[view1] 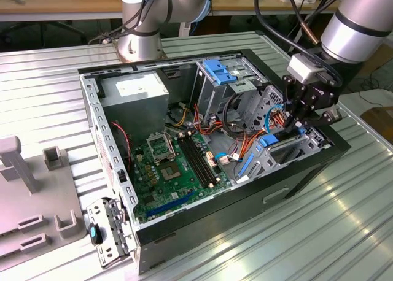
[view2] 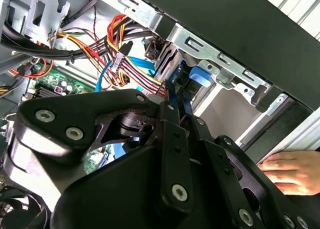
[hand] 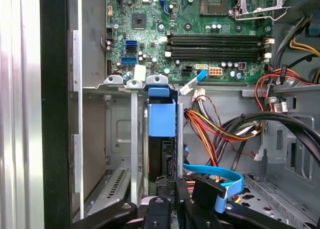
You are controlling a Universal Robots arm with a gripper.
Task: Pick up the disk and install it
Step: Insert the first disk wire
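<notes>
The disk (hand: 161, 120) stood on its edge inside a metal slot of the computer case. It was dark, with a bright blue end tab facing out. In the exterior view, its blue rail (view1: 265, 141) showed by the case's wall.

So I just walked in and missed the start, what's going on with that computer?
A robot arm's gripper is at the open computer case, down at the drive cage by the case's wall. The disk, with its blue carrier, sits edge-up in that cage's slot, right at the gripper. A person's hand rests just outside the case.
</notes>
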